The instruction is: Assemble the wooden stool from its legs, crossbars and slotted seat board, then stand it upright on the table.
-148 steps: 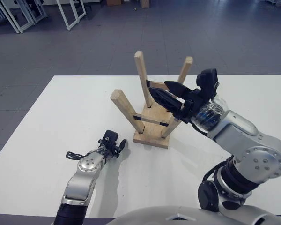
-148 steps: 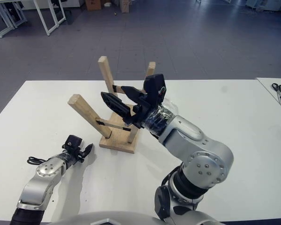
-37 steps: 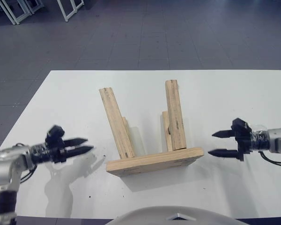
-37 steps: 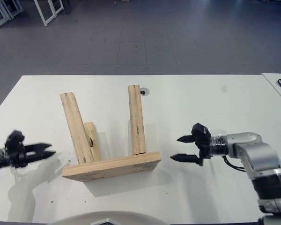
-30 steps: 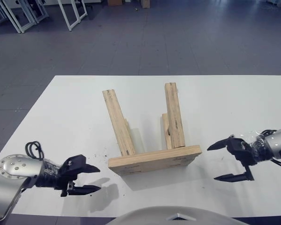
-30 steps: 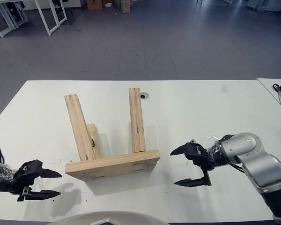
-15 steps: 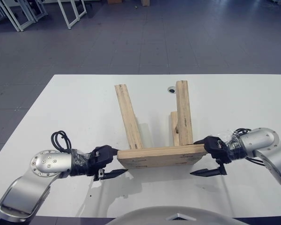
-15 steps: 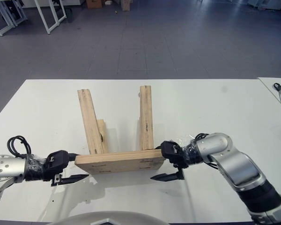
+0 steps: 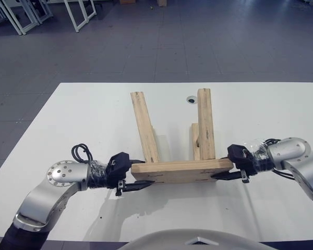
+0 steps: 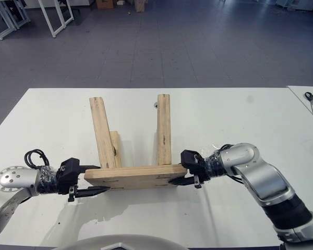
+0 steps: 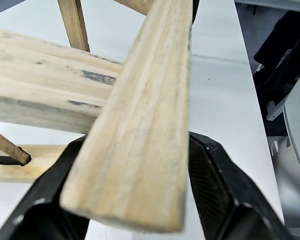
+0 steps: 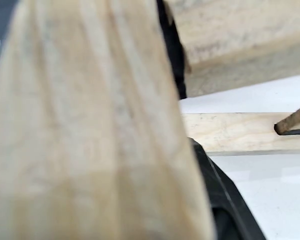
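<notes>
The wooden stool lies on its side on the white table (image 9: pixel 83 114). Its seat board (image 9: pixel 182 171) stands on edge towards me, and the legs (image 9: pixel 145 127) (image 9: pixel 205 122) point away. My left gripper (image 9: pixel 145 173) clamps the board's left end, one finger above and one below. My right gripper (image 9: pixel 223 167) clamps the right end the same way. In the left wrist view the board (image 11: pixel 140 115) runs between the black fingers (image 11: pixel 215 180). The right wrist view shows the board (image 12: pixel 90 125) close up, with a thin crossbar (image 12: pixel 292 122) behind it.
A round hole (image 9: pixel 191 98) sits in the table just beyond the legs. A black cable loop (image 9: pixel 83 152) hangs by my left wrist. Scissors (image 10: pixel 309 97) lie on a neighbouring table at the far right. Bare table surrounds the stool.
Both grippers came inward from open table to the ends of the seat board and closed on it. The stool has shifted slightly to the right.
</notes>
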